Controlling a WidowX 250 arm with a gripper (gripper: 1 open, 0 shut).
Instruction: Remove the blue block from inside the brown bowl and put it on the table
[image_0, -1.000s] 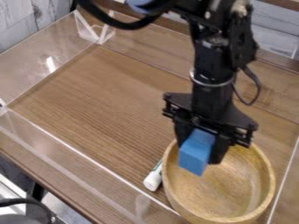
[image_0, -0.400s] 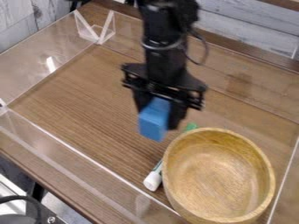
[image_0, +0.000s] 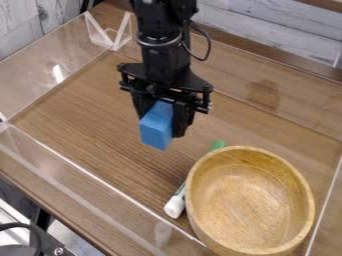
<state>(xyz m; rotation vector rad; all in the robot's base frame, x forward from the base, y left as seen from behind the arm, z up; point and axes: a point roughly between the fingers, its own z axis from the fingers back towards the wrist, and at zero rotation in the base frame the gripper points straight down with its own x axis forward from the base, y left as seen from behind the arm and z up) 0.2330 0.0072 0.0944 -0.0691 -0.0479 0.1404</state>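
My gripper (image_0: 164, 105) points straight down from the black arm and is shut on the blue block (image_0: 159, 127), which hangs a little above the table (image_0: 80, 110) to the left of the brown bowl (image_0: 250, 205). The block's upper end is hidden between the black fingers. Nothing lies inside the bowl, which sits at the front right of the tabletop with its thick rim fully in view.
A small white-and-green marker-like object (image_0: 187, 190) lies against the bowl's left rim. Low clear acrylic walls (image_0: 60, 165) run along the table's edges. A clear stand (image_0: 104, 35) sits at the back left corner.
The arm has carried the blue block from above the bowl leftward, out over the bare tabletop. The bowl has stayed in place.
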